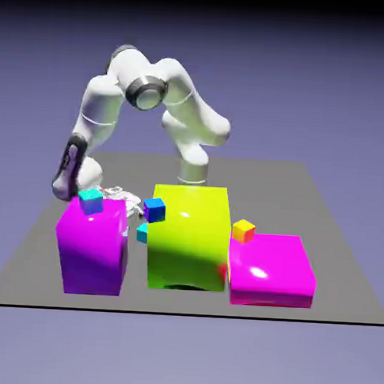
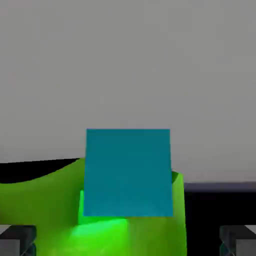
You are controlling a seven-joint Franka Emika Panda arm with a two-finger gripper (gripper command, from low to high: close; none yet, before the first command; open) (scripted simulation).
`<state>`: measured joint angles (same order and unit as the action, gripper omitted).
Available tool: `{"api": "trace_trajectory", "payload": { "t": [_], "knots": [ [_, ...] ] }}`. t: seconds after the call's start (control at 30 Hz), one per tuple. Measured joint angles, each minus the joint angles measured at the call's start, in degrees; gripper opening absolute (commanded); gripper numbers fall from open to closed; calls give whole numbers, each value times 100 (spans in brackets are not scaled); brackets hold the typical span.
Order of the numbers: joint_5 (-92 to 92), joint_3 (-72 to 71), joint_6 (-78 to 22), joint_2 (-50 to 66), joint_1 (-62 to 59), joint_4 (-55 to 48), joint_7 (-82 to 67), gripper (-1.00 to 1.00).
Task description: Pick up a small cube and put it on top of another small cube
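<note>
Your jaws (image 2: 128, 241) stand wide apart, the cyan cube (image 2: 128, 172) ahead between their lines. It looks light and stiff, perhaps slick; take it squarely by opposite side faces, though its depth is hard to judge.

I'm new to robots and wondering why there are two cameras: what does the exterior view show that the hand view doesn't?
Only the exterior view: the jointed white arm, glossy purple block, glossy magenta block, small blue cube, small orange-yellow cube and blue-violet backdrop.

Only the hand view: the end effector's two small grey tips, spread wide apart.

Both: the big yellow-green block, the flat grey tabletop and a small cyan cube, probably the one partly hidden beside that block in the exterior view.
</note>
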<state>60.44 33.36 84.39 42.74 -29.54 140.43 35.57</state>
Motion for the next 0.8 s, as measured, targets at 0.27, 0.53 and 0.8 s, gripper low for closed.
{"api": "trace_trajectory", "payload": {
  "t": [0.27,0.53,0.8],
  "knots": [
    [-233,723,-662,-340,79,-507,245,-100],
    [901,2384,-2078,-854,1116,-1354,-399,-100],
    [1095,2594,-2797,-1125,1497,-2474,1228,-100]
  ]
}}
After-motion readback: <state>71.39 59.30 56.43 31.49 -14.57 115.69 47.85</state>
